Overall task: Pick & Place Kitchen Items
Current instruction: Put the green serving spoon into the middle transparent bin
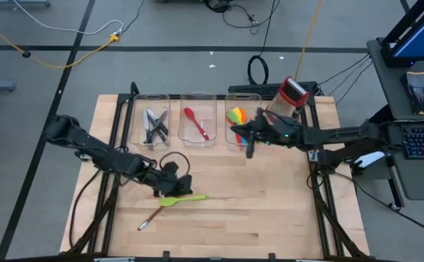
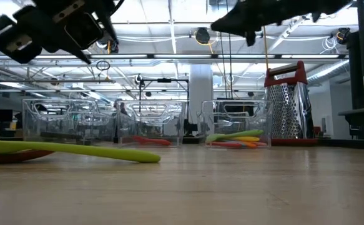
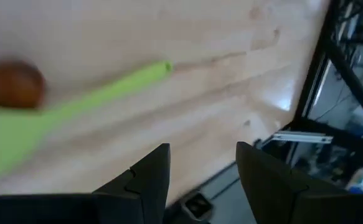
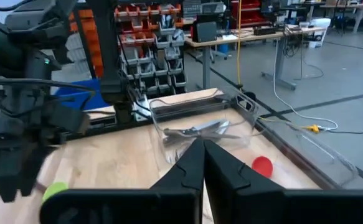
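Left tool (image 1: 169, 182) hovers fingers apart just above green spatula (image 1: 183, 199), whose long axis runs crosswise on the worktop (image 1: 270, 196); right tool (image 1: 249, 149) shut, farther off

The left pincer (image 3: 200, 171) hangs above a light wooden tabletop (image 3: 231, 81), its two dark fingers (image 3: 147, 180) parted with a clear gap between them and nothing held. A lime-green spatula (image 3: 75, 109) lies flat on the wood, its slim handle running to a rounded tip. A blurred red-brown rounded thing (image 3: 12, 86) sits just beside its broad end, and a black metal frame (image 3: 330, 68) borders the tabletop.
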Robot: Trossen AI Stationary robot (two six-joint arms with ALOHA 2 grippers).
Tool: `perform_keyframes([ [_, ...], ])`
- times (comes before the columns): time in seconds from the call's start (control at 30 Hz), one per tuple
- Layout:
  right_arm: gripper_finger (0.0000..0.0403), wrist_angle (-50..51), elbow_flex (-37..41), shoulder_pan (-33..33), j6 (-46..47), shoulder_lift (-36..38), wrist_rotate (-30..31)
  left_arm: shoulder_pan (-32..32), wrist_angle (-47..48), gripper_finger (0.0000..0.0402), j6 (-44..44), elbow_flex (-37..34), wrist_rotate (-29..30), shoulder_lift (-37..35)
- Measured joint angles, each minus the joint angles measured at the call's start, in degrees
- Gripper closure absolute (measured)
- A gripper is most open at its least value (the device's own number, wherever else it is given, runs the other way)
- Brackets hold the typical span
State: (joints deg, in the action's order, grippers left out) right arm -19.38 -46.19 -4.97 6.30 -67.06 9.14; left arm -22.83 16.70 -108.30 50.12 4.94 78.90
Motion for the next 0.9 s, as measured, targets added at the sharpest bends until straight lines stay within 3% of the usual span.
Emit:
perform_keyframes([
  [0.2,0.0403,-1.0,6.5,0.0,-0.1,8.3,-0.5,-3.2,-0.5,0.0213,-13.7,4.0,2.8,6.9],
  [0.47,0.0403,-1.0,10.8,0.0,-0.1,15.3,-6.1,-7.4,-0.5,0.0213,-31.2,4.6,8.4,11.9],
  [0.9,0.0403,-1.7,12.5,0.9,-2.5,18.3,-9.5,-6.1,4.7,0.0213,-35.7,4.6,8.3,16.5],
])
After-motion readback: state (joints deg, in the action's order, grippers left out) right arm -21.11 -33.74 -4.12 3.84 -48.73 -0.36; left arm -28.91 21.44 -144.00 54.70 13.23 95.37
